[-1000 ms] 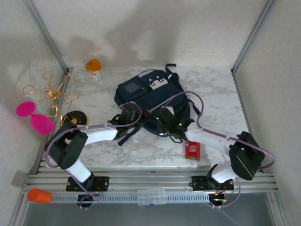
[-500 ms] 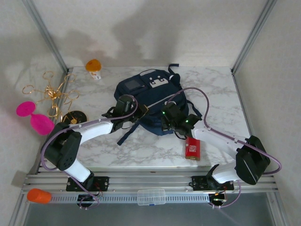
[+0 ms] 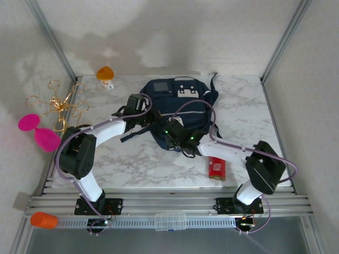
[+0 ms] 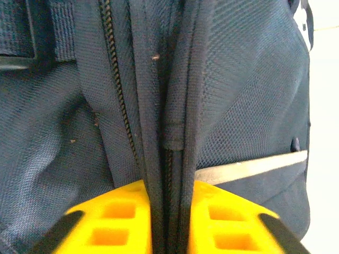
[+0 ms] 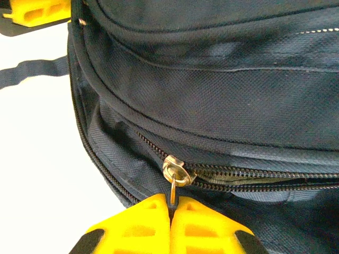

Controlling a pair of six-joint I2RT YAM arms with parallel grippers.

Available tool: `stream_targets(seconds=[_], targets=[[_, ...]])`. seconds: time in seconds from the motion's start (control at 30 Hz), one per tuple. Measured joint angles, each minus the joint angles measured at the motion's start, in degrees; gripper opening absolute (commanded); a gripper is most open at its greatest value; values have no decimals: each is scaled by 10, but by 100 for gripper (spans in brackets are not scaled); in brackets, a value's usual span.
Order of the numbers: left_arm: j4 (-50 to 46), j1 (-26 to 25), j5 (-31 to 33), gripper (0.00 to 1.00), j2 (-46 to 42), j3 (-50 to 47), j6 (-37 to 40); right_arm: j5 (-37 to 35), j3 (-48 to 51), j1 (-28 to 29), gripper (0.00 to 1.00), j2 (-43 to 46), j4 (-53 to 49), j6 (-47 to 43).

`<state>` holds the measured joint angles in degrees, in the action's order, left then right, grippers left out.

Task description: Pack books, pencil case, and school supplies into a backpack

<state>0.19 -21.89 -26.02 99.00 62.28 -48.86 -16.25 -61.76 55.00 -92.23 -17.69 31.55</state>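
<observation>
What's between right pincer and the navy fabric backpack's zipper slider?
The slider's thin metal pull tab, pinched in the right pincer, per right wrist view.

Bright, diffuse, from above; soft grey shadows on rear wall. Blown-out white worktop left of blurred yellow fingers.

One navy blue fabric backpack and one small flat red box lie on the marble surface. There are two orange objects, one at the upper left and one at the lower left. Two pink round discs sit at the left edge.
</observation>
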Motion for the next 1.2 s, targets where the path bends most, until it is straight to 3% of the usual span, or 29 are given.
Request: stream_targets(seconds=[0.23, 0.4, 0.57, 0.73, 0.83, 0.93, 1.13, 1.2], targets=[[66, 24, 26, 59, -140, -117, -50, 13, -24, 7, 0, -21, 11, 6], [120, -15, 71, 64, -245, -214, -144, 26, -6, 4, 0, -9, 25, 6], [144, -81, 118, 65, -240, -253, -224, 30, 0, 3, 0, -3, 30, 6], [164, -103, 148, 58, -191, -243, -266, 30, 0, 3, 0, -3, 30, 2], [167, -107, 169, 48, -157, -221, -278, 29, 0, 3, 0, -3, 30, 1], [170, -109, 186, 37, -136, -205, -285, 29, 0, 3, 0, -3, 30, -3], [146, -111, 201, 3, -111, -176, -268, 12, -2, 2, 0, -3, 18, -5], [139, -110, 200, 0, -111, -174, -261, 4, -2, 1, 0, -2, 11, -5]])
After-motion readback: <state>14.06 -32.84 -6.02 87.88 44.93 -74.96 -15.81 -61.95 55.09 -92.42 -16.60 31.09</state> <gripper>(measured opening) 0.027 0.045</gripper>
